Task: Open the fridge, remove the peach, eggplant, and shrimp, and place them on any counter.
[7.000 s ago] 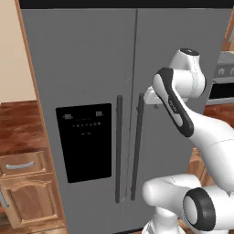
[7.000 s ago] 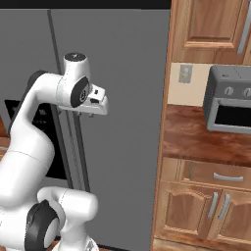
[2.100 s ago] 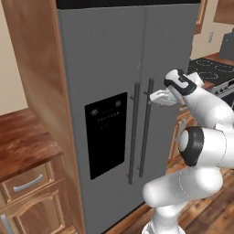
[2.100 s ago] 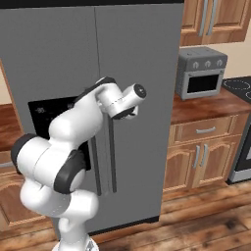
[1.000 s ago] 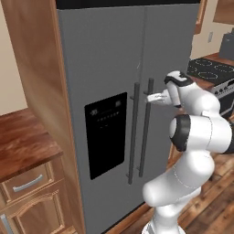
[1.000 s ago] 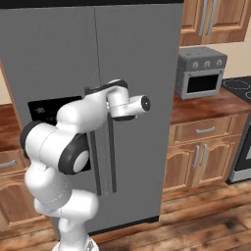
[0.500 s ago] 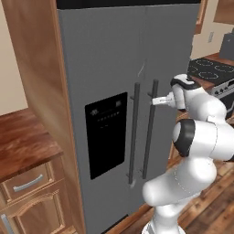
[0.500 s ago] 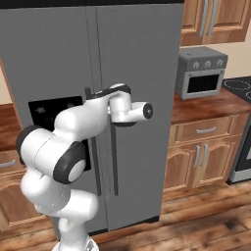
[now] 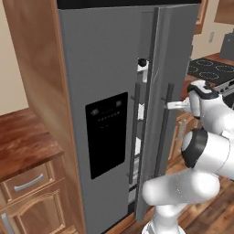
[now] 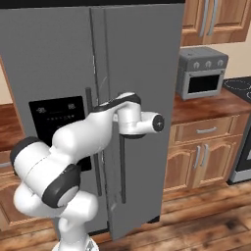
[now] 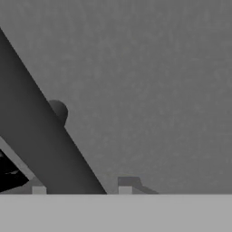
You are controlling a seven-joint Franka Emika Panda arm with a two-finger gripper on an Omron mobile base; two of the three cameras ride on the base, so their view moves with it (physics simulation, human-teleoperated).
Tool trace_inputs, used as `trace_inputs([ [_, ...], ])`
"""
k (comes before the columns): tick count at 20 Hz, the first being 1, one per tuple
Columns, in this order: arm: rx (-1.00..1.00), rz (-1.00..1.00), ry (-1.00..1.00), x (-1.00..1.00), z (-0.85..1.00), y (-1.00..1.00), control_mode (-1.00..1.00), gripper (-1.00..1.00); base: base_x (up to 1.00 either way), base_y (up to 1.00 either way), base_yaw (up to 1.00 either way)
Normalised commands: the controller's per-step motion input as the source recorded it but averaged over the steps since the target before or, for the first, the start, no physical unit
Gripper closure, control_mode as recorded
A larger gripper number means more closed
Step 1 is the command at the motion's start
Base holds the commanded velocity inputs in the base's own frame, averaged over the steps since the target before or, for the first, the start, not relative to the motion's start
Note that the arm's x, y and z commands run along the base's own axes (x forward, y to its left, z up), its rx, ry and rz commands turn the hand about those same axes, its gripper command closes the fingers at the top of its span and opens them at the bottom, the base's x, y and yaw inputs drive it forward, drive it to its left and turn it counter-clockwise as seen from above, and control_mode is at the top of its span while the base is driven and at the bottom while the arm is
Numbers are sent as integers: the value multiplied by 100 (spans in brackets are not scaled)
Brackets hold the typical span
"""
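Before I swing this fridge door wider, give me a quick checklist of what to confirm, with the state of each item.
1. Gripper closed on the right door handle: ok, fingers straddle the bar.
2. Right door cracked open: ok, gap shows white shelves.
3. Left door shut: ok.
4. Swing path clear of the toaster oven and counter: cannot tell.
5. Peach, eggplant, shrimp located: cannot tell; one dark item sits high inside.

No readable text anywhere. Dispenser panel (image 9: 107, 132) left of my gripper (image 9: 170, 105) shows pale marks, too small to read.
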Motion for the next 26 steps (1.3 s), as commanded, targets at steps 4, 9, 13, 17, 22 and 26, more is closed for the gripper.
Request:
trace_inputs([
  [4, 2, -13, 0, -10, 2, -100, -100, 100, 0, 0, 0],
  [9, 2, -13, 0, -6, 7, -100, -100, 100, 0, 0, 0],
  [13, 0, -14, 0, 0, 11, -100, -100, 100, 0, 0, 0],
  [17, 0, -16, 0, -6, 15, -99, -100, -100, 0, 0, 0],
  [22, 1, -19, -9, -92, 7, -11, -100, -100, 0, 0, 0],
  [26, 0, -23, -14, -100, -1, 29, -100, -100, 0, 0, 0],
])
